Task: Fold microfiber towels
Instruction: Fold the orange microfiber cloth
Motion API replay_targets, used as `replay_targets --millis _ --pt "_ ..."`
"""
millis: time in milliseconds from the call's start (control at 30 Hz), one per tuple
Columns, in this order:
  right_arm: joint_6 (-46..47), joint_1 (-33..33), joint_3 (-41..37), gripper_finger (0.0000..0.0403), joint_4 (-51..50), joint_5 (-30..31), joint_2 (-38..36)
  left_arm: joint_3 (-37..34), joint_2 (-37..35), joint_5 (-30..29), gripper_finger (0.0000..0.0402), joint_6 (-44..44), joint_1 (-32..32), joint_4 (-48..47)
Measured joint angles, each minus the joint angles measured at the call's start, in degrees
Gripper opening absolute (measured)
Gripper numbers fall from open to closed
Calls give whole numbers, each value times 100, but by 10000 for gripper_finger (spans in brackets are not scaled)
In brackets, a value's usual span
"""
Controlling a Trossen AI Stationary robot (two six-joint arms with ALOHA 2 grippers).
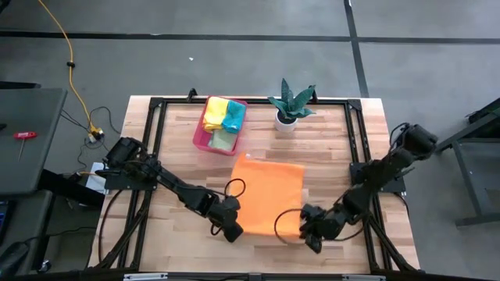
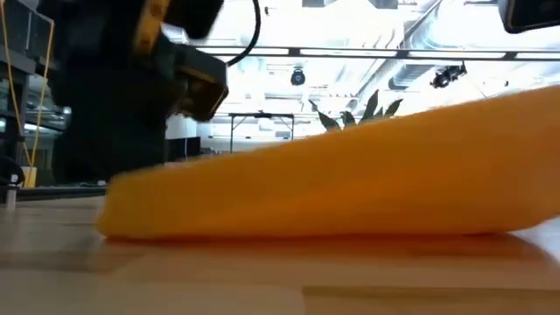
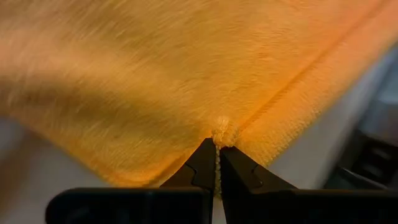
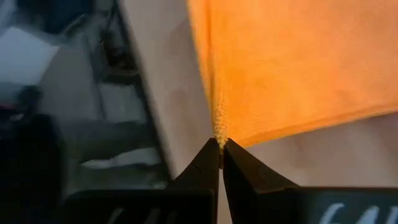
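I've got both grippers pinching the orange towel (image 1: 268, 193) near the pink tray (image 1: 198, 134): left gripper (image 3: 217, 144) and right gripper (image 4: 220, 144) each clamp a corner. Low view's partly blocked by cloth.

Bare table (image 1: 328, 148) right of the orange towel (image 1: 268, 187) — tray (image 1: 198, 136), plant (image 1: 291, 103) behind.

We see the left arm stretched low from the table's left edge toward the near middle, its left gripper (image 1: 232, 231) clamped tight, fingers (image 3: 205, 167) pressed together; the right arm folds in from the right side, its right gripper (image 1: 310, 239) low near the front edge, fingers (image 4: 208, 163) pinched tight
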Motion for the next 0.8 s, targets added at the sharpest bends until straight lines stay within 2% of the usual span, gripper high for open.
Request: replay_targets --millis 67,267,500,667,800 --pt "120 141 -9 0 77 -156 101 11 -20 271 4 17 7 150" --pt "366 259 62 0 262 -494 375 6 -233 413 4 116 86 76" --pt "11 174 63 0 329 -1095 1 20 -444 1344 5 390 396 30" --pt "127 179 59 0 -274 -918 -72 13 -468 1158 5 503 463 26" --pt "164 179 56 0 -236 -898 143 14 -308 1181 5 472 434 55"
